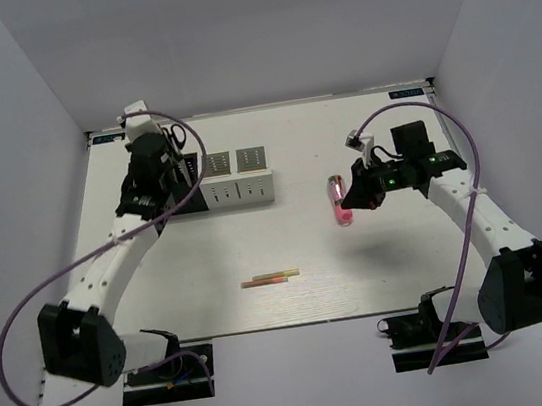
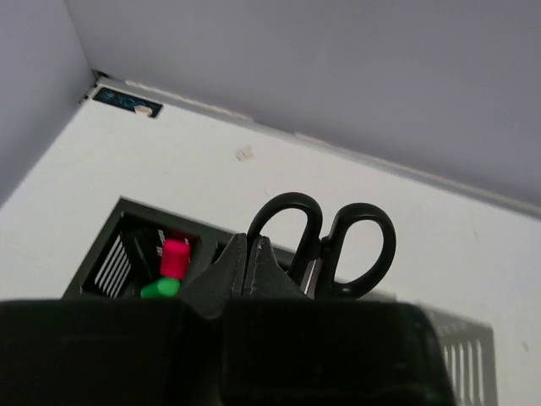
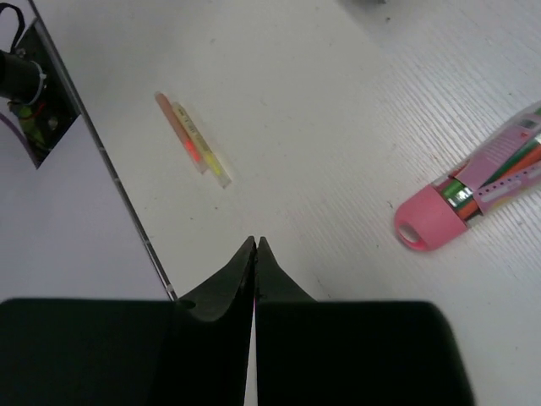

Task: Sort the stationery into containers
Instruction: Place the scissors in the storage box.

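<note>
The pink clear tube (image 1: 338, 204) lies on the table just left of my right gripper (image 1: 360, 192). In the right wrist view the gripper (image 3: 255, 244) is shut and empty, with the tube (image 3: 461, 199) ahead to its right and apart from it. Two thin yellow-orange sticks (image 1: 271, 279) lie side by side mid-table and show in the right wrist view (image 3: 193, 139). My left gripper (image 2: 251, 245) is shut on scissors above the black containers (image 1: 185, 193). The black-handled scissors (image 2: 325, 245) are upright in that gripper. Pink-capped (image 2: 175, 256) and green-capped (image 2: 159, 289) highlighters stand in one.
Two white containers (image 1: 238, 177) stand right of the black ones, in one row near the back. A white container's wall (image 2: 463, 359) shows at the lower right of the left wrist view. Walls enclose the table at the back and sides.
</note>
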`<state>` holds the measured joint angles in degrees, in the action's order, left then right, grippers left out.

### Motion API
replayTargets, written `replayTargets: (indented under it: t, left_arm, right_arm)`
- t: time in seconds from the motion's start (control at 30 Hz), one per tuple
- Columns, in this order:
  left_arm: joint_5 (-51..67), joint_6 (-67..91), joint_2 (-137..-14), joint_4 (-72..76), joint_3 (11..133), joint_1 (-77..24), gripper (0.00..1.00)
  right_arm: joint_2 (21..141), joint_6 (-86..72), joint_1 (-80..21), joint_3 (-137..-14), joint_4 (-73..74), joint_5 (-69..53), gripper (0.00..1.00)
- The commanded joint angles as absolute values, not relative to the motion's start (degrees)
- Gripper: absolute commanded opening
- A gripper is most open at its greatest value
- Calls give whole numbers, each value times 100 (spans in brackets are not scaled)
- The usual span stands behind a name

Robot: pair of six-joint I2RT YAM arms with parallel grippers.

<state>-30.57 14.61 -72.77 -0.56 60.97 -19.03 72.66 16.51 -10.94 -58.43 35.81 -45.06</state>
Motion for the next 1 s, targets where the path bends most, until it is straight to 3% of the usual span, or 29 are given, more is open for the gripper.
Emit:
replayTargets:
  t: [0.0,0.13,0.43,0.53,0.57,0.6,0.67,0.7,0.8,0.97]
  left_arm:
    - [-3604,1126,-7689,1133,6688,-1635,0]
    - [-3560,1037,-8313,1362,7022,-1477,0]
    - [-3366,966,-8701,1696,6479,-1389,0]
    - [-3331,1081,-8754,1802,6241,-1389,0]
    - [-3348,1098,-8771,1810,6188,-1397,3]
    - [-3340,1142,-8789,1793,6188,-1389,10]
    - [-3349,1178,-8850,1758,6179,-1380,27]
    - [-3349,1230,-8851,1714,6170,-1389,51]
    - [-3243,1301,-8860,1539,6267,-1380,71]
    - [-3041,1327,-8693,1257,6451,-1362,75]
  right_arm:
    - [7093,1942,-1072,-5722,3323,-5124,0]
    - [6961,2021,-1064,-5511,3138,-5072,0]
    - [7005,2101,-1037,-5493,3094,-4896,26]
    - [7049,2004,-1037,-5554,3120,-4790,50]
    - [7075,1926,-1037,-5598,3155,-4677,87]
    - [7101,1916,-1046,-5616,3190,-4624,91]
    - [7110,1715,-1063,-5686,3173,-4248,91]
    - [7119,1644,-1046,-5704,3103,-4132,91]
    - [7102,1381,-1037,-5730,3024,-3536,91]
    - [7215,915,-1020,-5792,2866,-2611,91]
